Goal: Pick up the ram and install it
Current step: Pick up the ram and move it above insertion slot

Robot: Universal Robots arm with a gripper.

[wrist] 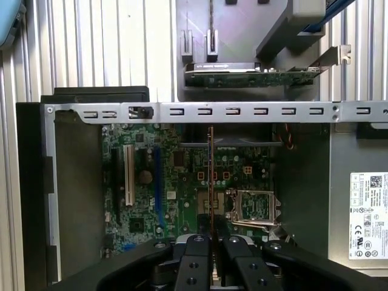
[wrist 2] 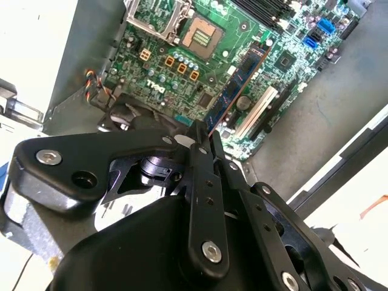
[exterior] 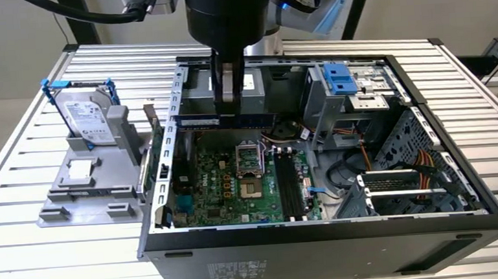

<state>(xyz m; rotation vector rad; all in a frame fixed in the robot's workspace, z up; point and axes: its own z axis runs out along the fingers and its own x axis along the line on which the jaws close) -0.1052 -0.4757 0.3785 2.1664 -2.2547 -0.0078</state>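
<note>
gripper point(exterior: 229, 109) clamped on ram point(exterior: 198, 122), stick held level above green motherboard point(exterior: 226, 186), inside open computer case point(exterior: 325, 242), hard drive point(exterior: 87, 120) standing beside case

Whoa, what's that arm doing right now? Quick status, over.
Gripper shut on the thin dark blue-green ram stick. Stick held above green motherboard inside open black computer case. Not seated yet. Path looks clear.

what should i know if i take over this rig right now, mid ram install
Gripper: shut on the ram, gripping it near its middle.
Ram: in the air, level, over the motherboard in the open case.
Done: ram picked up and brought over the case.
Left: ram not yet seated in the memory slots.
</note>
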